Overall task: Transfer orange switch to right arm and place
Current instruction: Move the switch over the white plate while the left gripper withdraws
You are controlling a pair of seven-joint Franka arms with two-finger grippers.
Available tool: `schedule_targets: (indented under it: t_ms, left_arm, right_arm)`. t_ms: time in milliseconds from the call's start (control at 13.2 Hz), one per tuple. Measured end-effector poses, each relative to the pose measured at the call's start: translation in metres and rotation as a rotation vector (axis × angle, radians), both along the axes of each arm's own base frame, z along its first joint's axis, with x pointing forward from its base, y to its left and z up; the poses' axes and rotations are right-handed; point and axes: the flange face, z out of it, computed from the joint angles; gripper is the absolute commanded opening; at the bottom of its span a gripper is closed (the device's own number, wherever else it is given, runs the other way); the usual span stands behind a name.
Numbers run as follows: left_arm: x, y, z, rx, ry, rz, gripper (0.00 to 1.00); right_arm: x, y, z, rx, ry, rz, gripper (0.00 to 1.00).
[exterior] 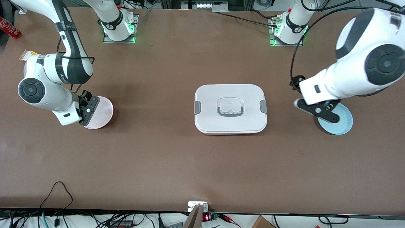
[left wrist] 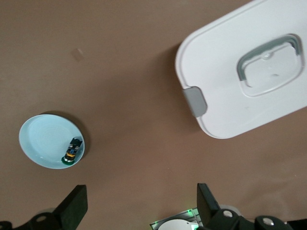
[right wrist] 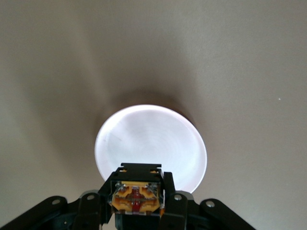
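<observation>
My right gripper [right wrist: 137, 183] is shut on the orange switch [right wrist: 136, 197], whose tan-orange rear block faces the wrist camera between the black fingers [right wrist: 169, 191]. It hangs over the edge of a pale pink plate [right wrist: 151, 139] at the right arm's end of the table, where the front view shows the gripper [exterior: 87, 108] beside the plate [exterior: 103, 111]; the switch is hidden there. My left gripper [exterior: 317, 110] is open over a light blue plate [exterior: 343, 123] at the left arm's end, its fingers [left wrist: 76, 207] wide apart with nothing between them.
A white lidded box [exterior: 205, 95] with grey clips and handle stands mid-table, also in the left wrist view [left wrist: 225, 76]. The light blue plate [left wrist: 43, 136] holds another small switch with a green cap [left wrist: 72, 151]. Cables lie along the table's near edge.
</observation>
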Motion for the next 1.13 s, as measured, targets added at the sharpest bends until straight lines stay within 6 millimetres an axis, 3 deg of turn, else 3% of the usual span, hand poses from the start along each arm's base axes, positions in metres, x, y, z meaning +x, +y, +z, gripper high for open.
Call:
schedule_targets:
  t_ms: [302, 453, 604, 906, 1133]
  left_arm:
    - [0.019, 0.035, -0.007, 0.006, -0.079, 0.143, 1.0]
    - [0.015, 0.052, -0.011, -0.025, -0.125, 0.213, 1.0]
    - [-0.006, 0.068, -0.004, -0.024, -0.194, 0.263, 1.0]
    - [-0.066, 0.078, 0.021, 0.001, -0.231, 0.304, 1.0]
    - [-0.077, 0.083, 0.019, 0.026, -0.255, 0.315, 1.0]
  right_arm:
    - [-0.012, -0.015, -0.03, 0.017, -0.011, 0.042, 0.15]
    - [-0.018, -0.022, -0.048, 0.027, -0.028, 0.067, 0.15]
    - [-0.025, -0.025, -0.068, 0.04, -0.058, 0.111, 0.15]
    - [-0.032, -0.026, -0.092, 0.058, -0.103, 0.224, 0.15]
    - [-0.032, -0.034, -0.101, 0.064, -0.106, 0.267, 0.15]
